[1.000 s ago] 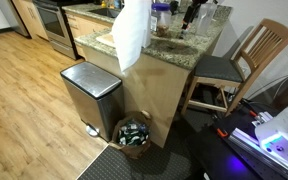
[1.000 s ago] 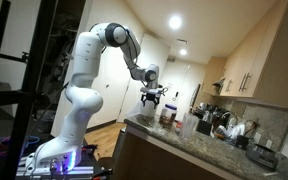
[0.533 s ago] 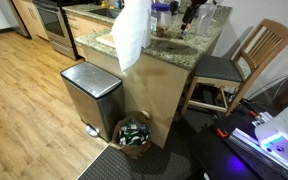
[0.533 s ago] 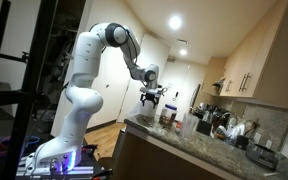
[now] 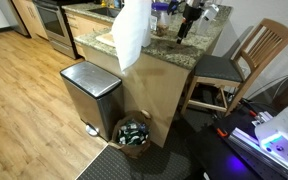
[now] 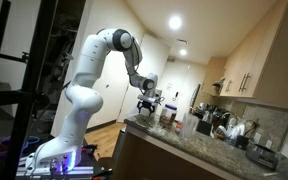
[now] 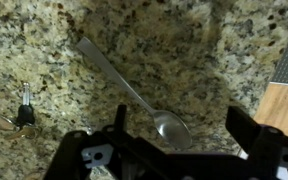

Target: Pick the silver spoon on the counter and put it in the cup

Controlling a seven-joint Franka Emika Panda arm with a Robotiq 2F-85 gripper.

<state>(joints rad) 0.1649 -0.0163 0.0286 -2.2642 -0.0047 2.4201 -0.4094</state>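
Risking a slip: silver spoon [image 7: 134, 90] lies flat on the speckled granite tabletop [image 7: 214, 50], thin and low, so the fingers could scrape stone or flick it away if the descent is off-centre. Gripper [image 7: 177, 118] hovers over the spoon's bowl, jaws wide apart, holding nothing, no contact visible.

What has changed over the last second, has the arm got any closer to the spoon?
The arm has folded down a little, carrying the pincer lower toward the counter. Nothing was taken hold of or let go: in the wrist view the pincer is open and the silver spoon lies flat on the granite. The steel bin and the wooden chair stayed where they were.
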